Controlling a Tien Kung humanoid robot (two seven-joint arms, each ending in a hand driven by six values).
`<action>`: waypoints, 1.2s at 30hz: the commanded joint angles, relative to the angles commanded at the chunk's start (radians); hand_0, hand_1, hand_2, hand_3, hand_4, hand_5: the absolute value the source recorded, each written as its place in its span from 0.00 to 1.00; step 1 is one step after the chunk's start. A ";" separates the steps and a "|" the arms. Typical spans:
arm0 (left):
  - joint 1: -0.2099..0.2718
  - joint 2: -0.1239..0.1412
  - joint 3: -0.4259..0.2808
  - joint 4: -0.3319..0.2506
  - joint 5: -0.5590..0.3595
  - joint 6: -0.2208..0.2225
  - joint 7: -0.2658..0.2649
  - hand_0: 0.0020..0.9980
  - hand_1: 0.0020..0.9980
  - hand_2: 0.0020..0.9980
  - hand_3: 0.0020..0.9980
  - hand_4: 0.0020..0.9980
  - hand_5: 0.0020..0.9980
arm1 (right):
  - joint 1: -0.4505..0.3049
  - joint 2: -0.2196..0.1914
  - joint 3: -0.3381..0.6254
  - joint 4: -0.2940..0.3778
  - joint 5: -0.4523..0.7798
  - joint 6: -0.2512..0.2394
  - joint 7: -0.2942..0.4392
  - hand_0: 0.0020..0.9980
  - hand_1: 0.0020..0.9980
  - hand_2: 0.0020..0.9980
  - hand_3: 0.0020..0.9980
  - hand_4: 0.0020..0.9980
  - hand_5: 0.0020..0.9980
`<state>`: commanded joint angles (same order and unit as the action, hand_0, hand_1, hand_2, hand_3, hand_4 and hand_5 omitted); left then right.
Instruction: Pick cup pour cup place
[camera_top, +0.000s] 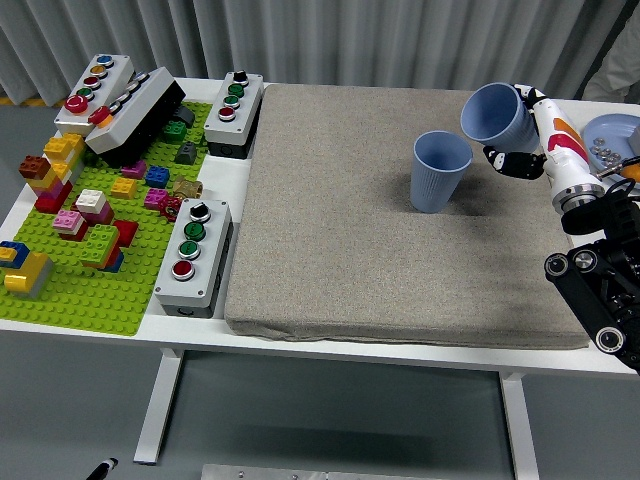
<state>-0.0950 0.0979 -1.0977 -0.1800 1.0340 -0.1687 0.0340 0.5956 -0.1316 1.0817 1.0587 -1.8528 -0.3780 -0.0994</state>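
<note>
Green baseplate (95, 285) covers the left end of the white bench (230, 175), studded with loose coloured bricks (85, 215); grey button boxes (195, 255) stand at its right edge and along its far side. Right of these, a grey fabric mat (350, 250) fills the middle of the bench. On the mat's far right part stands an upright blue cup (439, 171), mouth up; its inside looks bare as far as the view shows. Just beside it, up and to the right, a second blue cup (497, 115) is off the mat, tilted with its mouth leaning left toward the standing cup; no contents can be seen in it. The right hand (535, 135) grasps this tilted cup from its right side, one black fingertip showing under the cup's base. Beyond the hand, at the bench's far right edge, a blue plate (612, 135) holds small pieces too small to identify.
</note>
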 joint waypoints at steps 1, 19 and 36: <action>0.000 0.000 0.000 0.000 0.000 0.000 0.000 0.84 0.81 0.89 0.81 0.64 1.00 | -0.001 0.000 0.000 0.002 -0.006 0.000 -0.001 0.77 0.61 0.51 0.61 0.63 0.00; -0.002 0.000 -0.001 0.000 -0.001 0.000 -0.001 0.84 0.81 0.89 0.81 0.64 1.00 | -0.007 0.000 -0.015 0.069 -0.143 -0.002 -0.048 0.77 0.61 0.51 0.61 0.63 0.00; -0.005 0.000 -0.004 0.000 0.001 0.001 -0.001 0.84 0.81 0.89 0.81 0.64 1.00 | -0.004 -0.011 -0.040 0.063 -0.217 -0.022 -0.058 0.78 0.61 0.50 0.61 0.62 0.00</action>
<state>-0.0996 0.0978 -1.1018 -0.1800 1.0349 -0.1681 0.0328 0.5921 -0.1423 1.0417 1.1217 -2.0699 -0.3999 -0.1574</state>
